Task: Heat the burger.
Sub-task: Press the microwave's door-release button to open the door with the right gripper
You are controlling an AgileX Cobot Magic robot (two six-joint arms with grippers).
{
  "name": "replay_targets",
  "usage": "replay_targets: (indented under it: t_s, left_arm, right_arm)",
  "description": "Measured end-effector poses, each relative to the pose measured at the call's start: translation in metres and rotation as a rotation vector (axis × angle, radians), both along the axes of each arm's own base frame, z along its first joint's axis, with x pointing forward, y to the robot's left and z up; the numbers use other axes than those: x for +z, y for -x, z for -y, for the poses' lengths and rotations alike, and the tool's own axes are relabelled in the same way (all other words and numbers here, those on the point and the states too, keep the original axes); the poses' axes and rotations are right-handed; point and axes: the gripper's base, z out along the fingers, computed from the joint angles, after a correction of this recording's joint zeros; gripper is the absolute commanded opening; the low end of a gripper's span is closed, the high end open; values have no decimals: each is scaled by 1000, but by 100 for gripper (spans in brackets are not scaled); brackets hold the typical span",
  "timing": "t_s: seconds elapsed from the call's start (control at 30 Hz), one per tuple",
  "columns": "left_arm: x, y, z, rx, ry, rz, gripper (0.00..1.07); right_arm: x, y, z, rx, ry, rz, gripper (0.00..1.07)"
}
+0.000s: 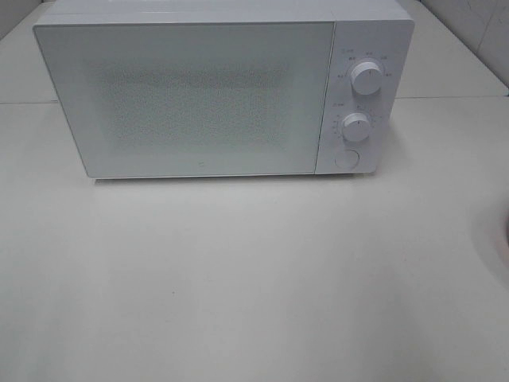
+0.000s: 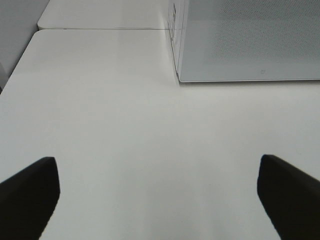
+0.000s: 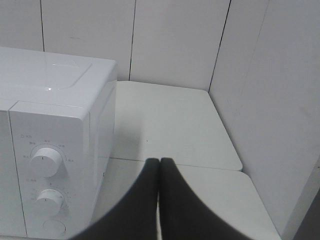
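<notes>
while microwave (image 1: pixel 199 95) is shut (opaque), left end effector (image 2: pixel 157 167) apart, right end effector (image 3: pixel 159 162) together

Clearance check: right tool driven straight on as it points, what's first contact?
Likely the white tabletop beside the white boxy microwave, then the pale panelled wall behind. The shut right tool aims past the microwave's side; depth unclear.

White microwave (image 1: pixel 207 95), speckled door (image 1: pixel 187 99); white table (image 1: pixel 238 278).

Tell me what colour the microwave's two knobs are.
White knobs, like the microwave itself; clearest in the exterior high view.
</notes>
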Motion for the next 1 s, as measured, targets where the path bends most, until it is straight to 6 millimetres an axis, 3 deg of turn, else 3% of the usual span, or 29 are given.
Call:
replay_targets:
  t_s: [0.13,0.27,0.7,1.0]
  left_arm:
    - [0,0,0,0,0,0,105]
    - [0,0,0,0,0,0,105]
    - [0,0,0,0,0,0,105]
    - [0,0,0,0,0,0,105]
  right_arm:
    - [-14,-6,0,-2,-30,18,0]
    - [-43,-14,-1,-3,-47,20,0]
    - [-86,-39,-4,26,-62,-17,0]
    - [-113,-60,-10,36,-293,-115,0]
